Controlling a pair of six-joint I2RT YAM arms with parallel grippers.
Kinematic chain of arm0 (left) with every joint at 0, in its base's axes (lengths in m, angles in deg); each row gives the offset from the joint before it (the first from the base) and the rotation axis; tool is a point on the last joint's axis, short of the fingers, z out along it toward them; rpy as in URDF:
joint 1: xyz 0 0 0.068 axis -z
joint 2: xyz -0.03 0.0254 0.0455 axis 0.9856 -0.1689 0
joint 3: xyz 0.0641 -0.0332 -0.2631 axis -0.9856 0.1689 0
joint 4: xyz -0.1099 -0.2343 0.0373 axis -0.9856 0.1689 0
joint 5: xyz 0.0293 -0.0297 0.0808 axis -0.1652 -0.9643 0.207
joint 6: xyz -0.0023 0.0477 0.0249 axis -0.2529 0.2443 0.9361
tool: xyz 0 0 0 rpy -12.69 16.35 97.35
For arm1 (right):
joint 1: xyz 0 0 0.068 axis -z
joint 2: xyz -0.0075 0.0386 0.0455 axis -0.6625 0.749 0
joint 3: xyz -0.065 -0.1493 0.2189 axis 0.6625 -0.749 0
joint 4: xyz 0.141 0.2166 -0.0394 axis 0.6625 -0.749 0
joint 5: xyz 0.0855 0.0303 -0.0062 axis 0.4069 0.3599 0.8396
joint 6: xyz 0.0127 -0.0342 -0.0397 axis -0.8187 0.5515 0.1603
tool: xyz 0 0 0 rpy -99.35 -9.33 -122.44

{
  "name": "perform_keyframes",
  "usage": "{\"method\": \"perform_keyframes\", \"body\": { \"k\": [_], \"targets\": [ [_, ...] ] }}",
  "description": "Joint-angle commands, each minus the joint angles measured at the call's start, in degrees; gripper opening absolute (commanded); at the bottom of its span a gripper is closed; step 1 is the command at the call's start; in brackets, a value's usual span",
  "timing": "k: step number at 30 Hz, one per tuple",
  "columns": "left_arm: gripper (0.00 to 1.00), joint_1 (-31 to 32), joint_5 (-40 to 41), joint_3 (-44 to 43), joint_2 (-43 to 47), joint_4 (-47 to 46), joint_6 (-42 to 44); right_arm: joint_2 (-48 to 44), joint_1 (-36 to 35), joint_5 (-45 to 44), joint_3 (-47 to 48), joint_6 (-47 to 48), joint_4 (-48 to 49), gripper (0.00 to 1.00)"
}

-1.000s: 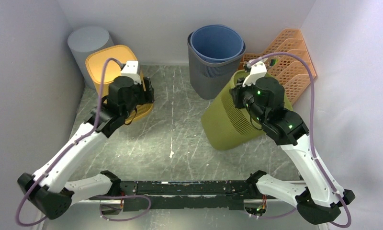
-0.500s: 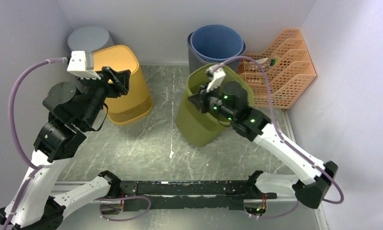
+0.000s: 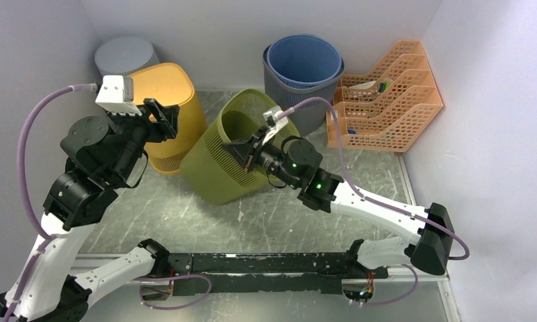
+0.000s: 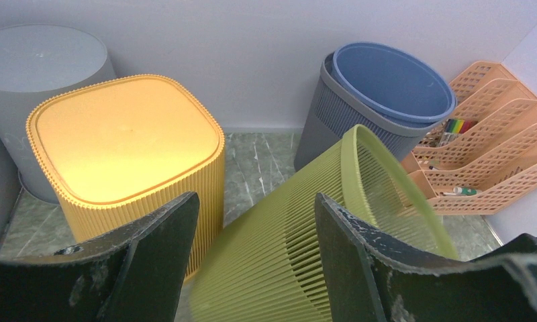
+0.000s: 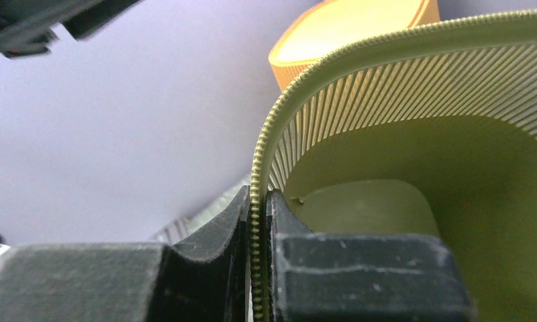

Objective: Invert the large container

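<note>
Grey marbled desk (image 3: pixel 266 215), walled in white, is noted. At left, the left gripper (image 4: pixel 256 201) is seen wide open and empty, raised left of the large container (image 3: pixel 215 164). Mid-desk, that container is tilted, base leftward, mouth rightward. Its rim is pinched by the closed right gripper (image 5: pixel 256 201), the nearer one.

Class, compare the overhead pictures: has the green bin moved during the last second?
Yes. The green bin has shifted left, away from the orange file rack and towards the yellow bin.
</note>
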Motion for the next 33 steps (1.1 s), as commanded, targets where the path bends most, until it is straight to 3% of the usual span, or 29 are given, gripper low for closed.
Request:
{"method": "perform_keyframes", "body": {
  "k": [1,6,16,19,24,29,33],
  "targets": [
    [0.75,-0.14,1.47,-2.38,1.19,1.4,1.02,-3.57,-0.97,-0.5,-5.69,-11.6,15.52,0.0],
    [0.75,-0.14,1.08,-2.45,1.36,1.75,0.45,-6.96,-0.92,-3.84,-13.51,-16.49,20.54,0.0],
    [0.74,-0.14,0.81,-2.55,1.07,2.27,0.25,-14.8,1.93,-12.59,-23.98,-20.66,8.35,0.0],
    [0.74,-0.14,0.0,-2.32,0.97,1.84,-0.07,-16.19,5.18,-9.63,-28.91,-23.34,9.78,0.0],
    [0.74,-0.14,-0.21,-3.06,0.15,2.44,0.0,-15.68,11.87,0.11,-38.86,-30.51,21.85,0.0],
    [0.74,-0.14,0.42,-4.14,-0.1,2.69,0.49,-12.99,12.53,2.37,-39.72,-30.66,24.85,0.0],
    [0.74,-0.15,0.29,-4.12,-0.2,2.84,0.45,-6.77,12.52,6.06,-40.38,-34.31,34.45,0.0]
  ]
}}
